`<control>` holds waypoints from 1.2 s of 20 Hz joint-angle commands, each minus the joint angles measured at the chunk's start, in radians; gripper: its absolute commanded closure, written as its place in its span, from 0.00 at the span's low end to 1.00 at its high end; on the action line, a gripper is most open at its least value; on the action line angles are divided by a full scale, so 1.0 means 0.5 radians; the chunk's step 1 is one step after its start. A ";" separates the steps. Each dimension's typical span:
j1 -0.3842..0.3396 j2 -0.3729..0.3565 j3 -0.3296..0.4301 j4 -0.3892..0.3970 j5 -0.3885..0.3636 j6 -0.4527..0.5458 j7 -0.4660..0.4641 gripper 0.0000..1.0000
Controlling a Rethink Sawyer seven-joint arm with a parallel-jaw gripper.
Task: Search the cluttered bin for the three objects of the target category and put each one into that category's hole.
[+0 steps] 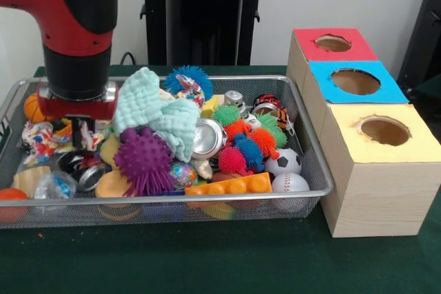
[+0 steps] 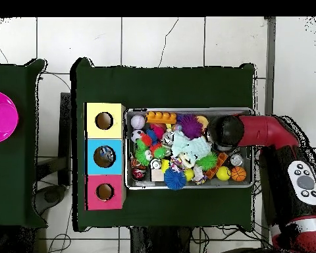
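The wire mesh bin (image 1: pixel 207 198) lies on the green table, full of toys; it also shows in the overhead view (image 2: pixel 187 111). My gripper (image 1: pixel 79 131) is lowered into the bin's left end, just above the clutter. In the overhead view the arm's wrist (image 2: pixel 225 130) hides it. A small transparent bottle with some blue on it (image 1: pixel 54 185) lies at the bin's front left corner, in front of and below the gripper. Other bottles are hidden. The blue-topped box's hole (image 1: pixel 355 81) is right of the bin, and something pale shows inside it from above (image 2: pixel 104 157).
The red-topped box (image 1: pixel 310 49) and the yellow-topped box (image 1: pixel 344 139) flank the blue one. In the bin are a purple spiky ball (image 1: pixel 143 160), a mint cloth (image 1: pixel 155 115), a silver can (image 1: pixel 207 138), an orange brick (image 1: pixel 238 185) and small balls. A pink bowl (image 2: pixel 1 116) sits on a side table.
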 commanded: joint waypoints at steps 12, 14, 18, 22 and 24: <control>0.155 0.037 -0.008 -0.082 0.413 1.509 -0.065 0.00; 0.145 0.034 -0.011 -0.060 0.425 1.478 -0.042 0.00; 0.121 0.043 0.010 -0.027 0.366 1.179 -0.046 0.00; 0.052 0.037 0.065 0.009 0.080 0.355 -0.153 0.00; 0.023 0.007 0.069 0.056 0.009 0.115 -0.187 0.00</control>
